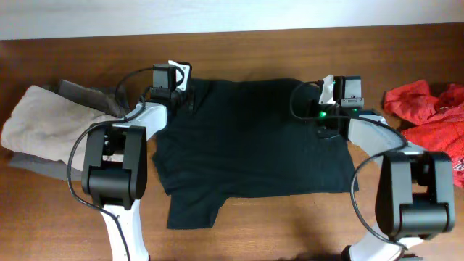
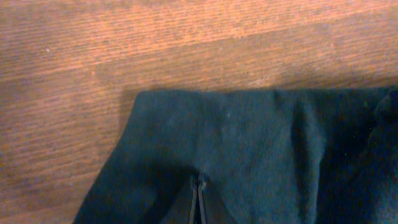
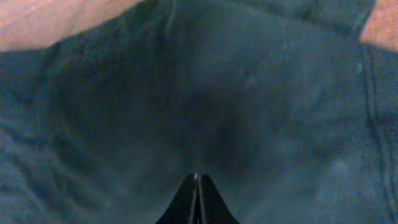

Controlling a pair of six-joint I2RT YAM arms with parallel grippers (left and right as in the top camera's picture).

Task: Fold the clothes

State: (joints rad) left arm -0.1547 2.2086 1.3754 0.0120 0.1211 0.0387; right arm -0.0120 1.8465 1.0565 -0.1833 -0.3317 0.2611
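Overhead, black T-shirt (image 1: 254, 141) on table (image 1: 290, 232); left claw (image 2: 199, 179), right claw (image 3: 196, 177) pinching it

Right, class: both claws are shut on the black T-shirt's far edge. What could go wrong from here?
The left claw and right claw each pinch little fabric, so the black T-shirt may slip free when lifted. The sleeve sticking out at the near edge could make the fold crooked. The beige garment beside the left arm might get dragged.
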